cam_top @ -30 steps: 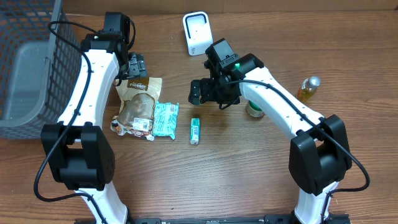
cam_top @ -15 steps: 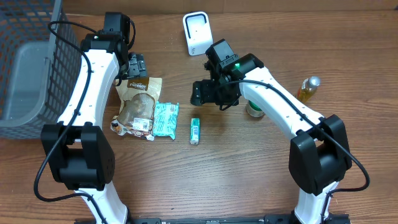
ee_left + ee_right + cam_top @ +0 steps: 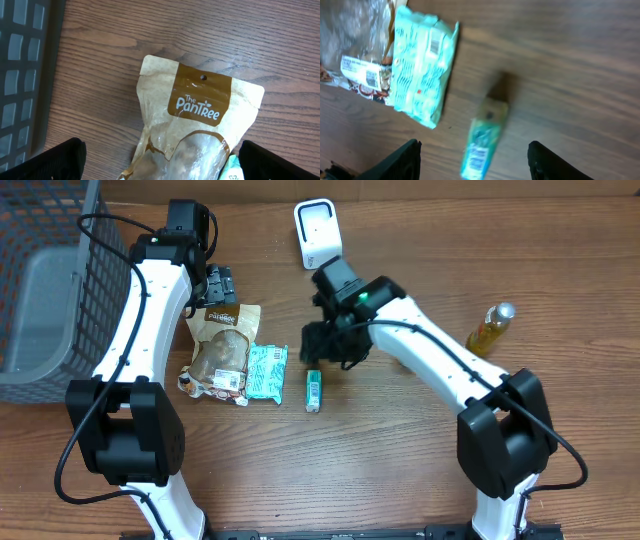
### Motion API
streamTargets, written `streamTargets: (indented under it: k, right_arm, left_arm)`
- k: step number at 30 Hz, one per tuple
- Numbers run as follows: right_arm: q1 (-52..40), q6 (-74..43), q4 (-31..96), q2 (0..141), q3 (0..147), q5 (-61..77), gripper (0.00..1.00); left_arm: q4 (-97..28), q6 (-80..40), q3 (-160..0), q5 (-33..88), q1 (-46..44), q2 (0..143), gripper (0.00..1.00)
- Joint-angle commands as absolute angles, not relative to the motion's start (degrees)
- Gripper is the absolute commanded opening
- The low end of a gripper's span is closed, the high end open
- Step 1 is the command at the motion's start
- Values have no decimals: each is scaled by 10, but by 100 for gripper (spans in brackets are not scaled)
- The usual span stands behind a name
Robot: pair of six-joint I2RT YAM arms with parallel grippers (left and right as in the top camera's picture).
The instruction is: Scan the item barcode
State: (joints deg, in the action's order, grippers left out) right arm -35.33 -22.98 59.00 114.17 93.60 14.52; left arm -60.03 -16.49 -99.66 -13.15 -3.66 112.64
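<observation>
Black and blurred at the bottom of my wrist view, the fingers of my right gripper (image 3: 475, 157) stand partly apart with nothing between them, so I hold nothing there. Below the gap lies the green tube (image 3: 482, 137), flat on the wooden table (image 3: 400, 470), about midway between the left and right edges and touching nothing else. It is small and slim, green with a paler patch toward one end. The picture is blurred, but I can tell that a barcode faces up.

Near it, toward the left edge, lies a mint-green packet (image 3: 267, 370) that touches a brown pouch (image 3: 200, 115). My left gripper (image 3: 165, 162) hangs over that pouch, wide open and empty. The white scanner (image 3: 317, 232) stands upright near the far edge, well apart from the tube.

As I judge it, nothing of the task is done. The tube is not yet grasped, and lifting it, carrying it to the scanner and turning its code toward the window are all left to do.
</observation>
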Motion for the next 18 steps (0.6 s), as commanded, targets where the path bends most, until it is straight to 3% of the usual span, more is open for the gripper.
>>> streamTargets:
  k: [1,11,18]
  right_arm:
    - [-375,-290,594,1162,928,114,65]
    - [-418,-345,573,1187,889,86,64]
    - [-425,-345,571,1190,889,86,35]
  left_arm:
    - [-599,-165,-1003,-139,-39,1124,100]
    - [-599,-165,-1003,-139,-39,1124,99]
    - [-599,-165,-1003,-139,-39,1124,100]
